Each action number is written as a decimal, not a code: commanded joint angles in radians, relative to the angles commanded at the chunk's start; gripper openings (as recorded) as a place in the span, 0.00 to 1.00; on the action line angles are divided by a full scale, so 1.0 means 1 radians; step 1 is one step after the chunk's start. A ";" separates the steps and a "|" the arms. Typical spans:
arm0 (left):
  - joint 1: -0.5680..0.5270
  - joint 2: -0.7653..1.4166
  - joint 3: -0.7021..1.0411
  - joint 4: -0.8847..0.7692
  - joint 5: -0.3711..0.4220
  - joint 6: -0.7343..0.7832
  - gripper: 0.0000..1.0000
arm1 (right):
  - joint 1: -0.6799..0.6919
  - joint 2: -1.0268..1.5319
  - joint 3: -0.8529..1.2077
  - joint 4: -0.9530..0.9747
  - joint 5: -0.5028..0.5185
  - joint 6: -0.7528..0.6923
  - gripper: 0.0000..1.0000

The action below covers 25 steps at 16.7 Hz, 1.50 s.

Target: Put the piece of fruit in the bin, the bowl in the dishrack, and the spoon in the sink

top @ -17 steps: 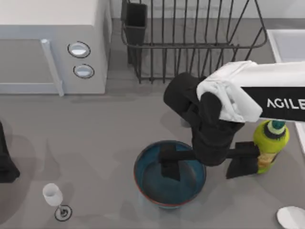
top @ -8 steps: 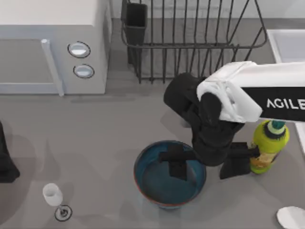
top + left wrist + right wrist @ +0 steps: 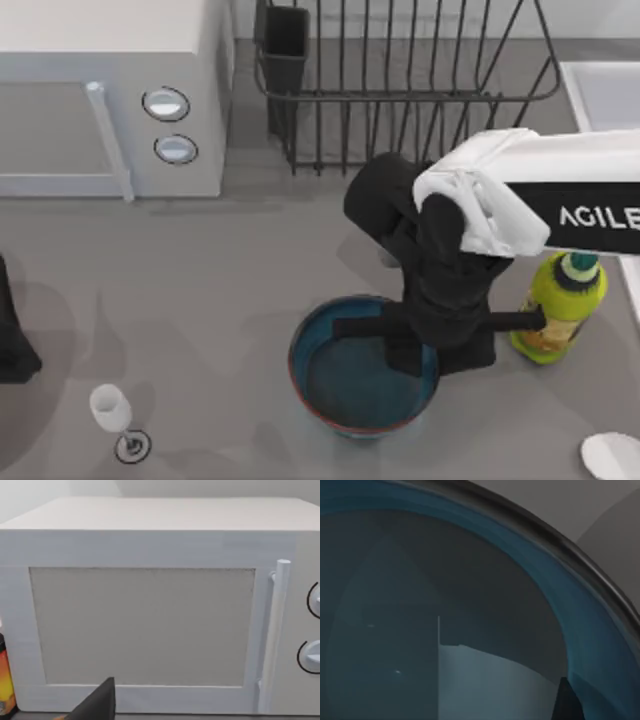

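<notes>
The right arm reached in from the table's right edge, white forearm level, black wrist bent steeply down over the bowl. The right gripper straddled the bowl's right rim: one finger dipped inside the blue interior, the other sat outside the wall, jaws drawn close w/ the rim between them, apparently pinching the bowl. The bowl sat at near centre, upright on the grey table. In the right wrist view, the blue inside and dark rim loomed close.

The dishrack stood at far centre, its black cup at the left corner. The sink showed at the far right edge. A green bottle stood just right of the gripper. A microwave occupied the far left; a wine glass stood near left. A white object lay at the near right corner.

The left arm sat parked at the left edge, its camera facing the microwave door; whether the left gripper was open or closed couldn't be told.
</notes>
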 joint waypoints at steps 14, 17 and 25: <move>0.000 0.000 0.000 0.000 0.000 0.000 1.00 | 0.049 -0.027 0.091 -0.129 -0.017 0.009 0.00; 0.000 0.000 0.000 0.000 0.000 0.000 1.00 | 0.030 -0.065 0.180 -0.250 -0.012 0.006 0.00; 0.000 0.000 0.000 0.000 0.000 0.000 1.00 | -0.001 -0.106 0.271 -0.374 -0.001 -0.003 0.00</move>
